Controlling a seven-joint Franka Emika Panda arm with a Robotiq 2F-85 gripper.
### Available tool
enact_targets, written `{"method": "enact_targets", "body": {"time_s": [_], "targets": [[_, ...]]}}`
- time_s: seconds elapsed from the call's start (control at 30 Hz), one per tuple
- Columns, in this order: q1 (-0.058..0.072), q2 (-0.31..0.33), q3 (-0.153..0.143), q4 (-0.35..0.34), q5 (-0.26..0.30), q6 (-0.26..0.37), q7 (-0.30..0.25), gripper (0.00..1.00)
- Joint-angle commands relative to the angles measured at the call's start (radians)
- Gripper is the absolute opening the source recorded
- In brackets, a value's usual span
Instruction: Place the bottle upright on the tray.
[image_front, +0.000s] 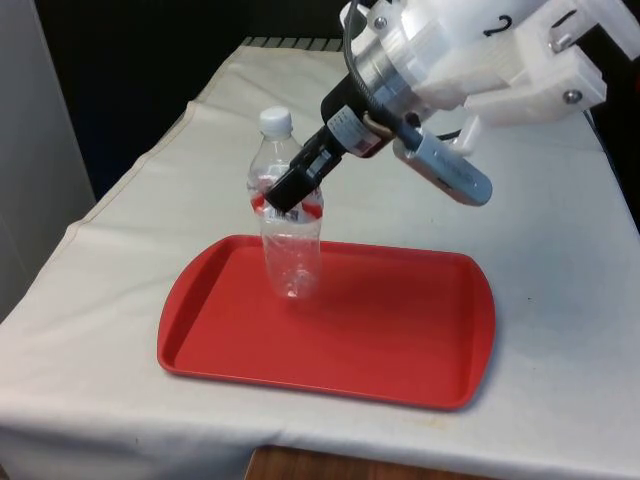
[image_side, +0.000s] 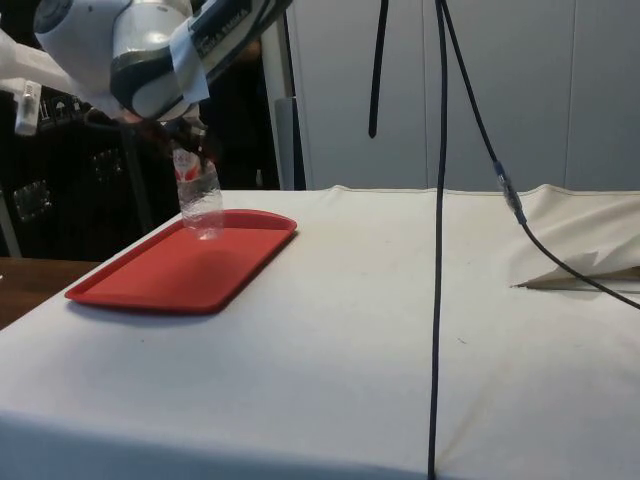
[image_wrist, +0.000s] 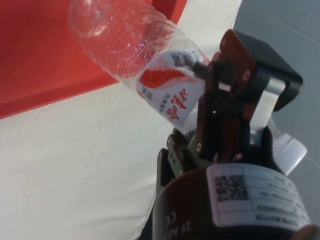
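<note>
The placing step is judged nearly done: just above the red tray (image_front: 400, 340), over the cloth-covered surface (image_front: 560, 300), the clear bottle (image_front: 290, 215) hangs upright near the tray's far corner, pinched at its label by the hand (image_front: 290, 190). Lowering it onto the tray is called for next, then release and a clean withdrawal.

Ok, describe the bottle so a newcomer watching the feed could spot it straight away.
Start from the white-clothed table and find the red tray near its front edge. Above the tray's far corner on the front view's left hangs a clear plastic bottle, about upright, in the black gripper. It has a white cap, a red-and-white label, and looks empty.
</note>
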Motion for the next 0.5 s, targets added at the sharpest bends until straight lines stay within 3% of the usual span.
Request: {"method": "enact_targets", "body": {"time_s": [0.0,0.47], "targets": [[-0.001,0.009,0.000,0.008,0.003,-0.003,0.007,0.14],[-0.005,0.050,0.000,0.047,0.002,-0.023,0.010,0.14]]}}
